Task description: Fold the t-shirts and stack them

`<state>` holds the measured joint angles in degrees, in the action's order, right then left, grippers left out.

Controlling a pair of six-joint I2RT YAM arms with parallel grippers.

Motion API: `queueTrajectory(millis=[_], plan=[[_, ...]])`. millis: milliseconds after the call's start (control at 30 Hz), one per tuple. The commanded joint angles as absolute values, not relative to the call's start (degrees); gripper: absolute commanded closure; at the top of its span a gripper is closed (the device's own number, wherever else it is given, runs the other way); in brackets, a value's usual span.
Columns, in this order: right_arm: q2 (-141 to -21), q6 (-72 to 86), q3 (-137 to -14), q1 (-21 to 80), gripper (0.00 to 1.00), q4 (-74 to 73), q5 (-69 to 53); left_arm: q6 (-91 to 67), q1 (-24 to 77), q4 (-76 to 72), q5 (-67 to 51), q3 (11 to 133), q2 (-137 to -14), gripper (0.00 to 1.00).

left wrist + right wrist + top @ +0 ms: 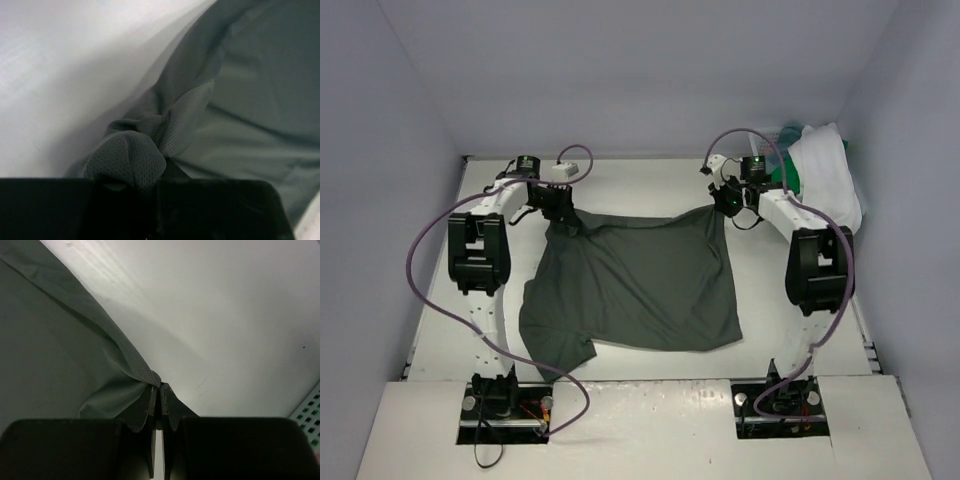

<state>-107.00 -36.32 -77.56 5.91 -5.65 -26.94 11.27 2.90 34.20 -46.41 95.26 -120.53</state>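
Progress: early, by the look of it. One dark grey-green t-shirt (630,280) lies spread on the surface (640,185), with no fold in it and no stack anywhere. It runs from both sets of fingers back toward the arm bases, one sleeve splayed out on the near left.

- The left fingers (558,207) are clenched on one far corner of it. The left wrist view shows mesh cloth bunched into a wad right at the tips.
- The right fingers (151,405) are clamped tight on the other far corner, with the hem edge pinched between the tips and the cloth trailing off to their left.
- The far edge runs nearly straight between the two grips, so it looks pulled fairly taut.

Left to do, as I judge it: every fold on this shirt, then the others. A white t-shirt (825,165) and a bright green t-shirt (788,178) sit heaped just outboard of the right fingers, over what looks like a white lattice basket (309,412).

Hard to make out:
- The basket is mostly buried under the heap. Only a lattice corner shows in the right wrist view.
- I can't pick out a teal-blue shirt for certain.
- The left fingertips themselves are lost behind the wad and the dark housing.
- The near hem is partly tucked under. I can't tell whether that is a fold or a wrinkle.
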Motion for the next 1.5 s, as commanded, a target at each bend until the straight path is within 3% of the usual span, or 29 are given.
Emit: queueTrajectory(millis=[0, 233, 367, 433, 467, 533, 600, 667, 1000, 1300, 1467], plan=[[-112.9, -37.0, -85.24, 5.8, 1.0, -0.53, -22.34, 9.06, 3.08, 32.43, -43.25, 107.39, -122.5, 1.0], [-122.51, -35.42, -92.19, 6.59, 1.0, 4.03, -12.06, 4.75, 3.51, 28.3, -35.78, 116.97, -129.98, 1.0], [-125.77, -33.75, -93.34, 7.82, 1.0, 7.81, -3.27, 1.42, 3.78, 26.37, -29.9, 120.84, -132.36, 0.95], [-127.26, -32.53, -93.43, 8.7, 1.0, 10.27, 2.26, 0.7, 3.78, 25.76, -28.75, 121.99, -133.41, 0.75], [-127.7, -32.17, -93.43, 8.96, 1.0, 11.41, 5.24, -1.21, 3.95, 25.14, -27.87, 122.17, -133.68, 0.56], [-128.93, -31.56, -93.87, 9.75, 0.98, 11.51, 7.11, -1.58, 4.04, 25.49, -28.12, 123.21, -134.73, 0.35], [-128.94, -30.85, -93.43, 10.37, 0.94, 12.3, 8.95, -1.58, 4.48, 26.72, -27.86, 123.66, -135.26, 0.22], [-128.5, -29.97, -92.46, 10.81, 0.93, 12.92, 10.8, -1.5, 4.83, 25.85, -27.51, 122.18, -134.3, 0.16], [-119.98, -29.71, -85.44, 14.41, 0.96, 17.14, 22.15, -0.09, 5.1, 24.87, -26.54, 114.54, -126.23, 0.16], [-105.83, -28.65, -78.23, 18.19, 0.95, 10.55, 18.37, 3.87, 5.1, 24.52, -27.16, 99.6, -110.84, 0.15], [-100.29, -27.42, -75.41, 19.95, 0.94, 1.69, 10.38, 3.87, 5.1, 23.91, -29.17, 91.33, -104.08, 0.15]])
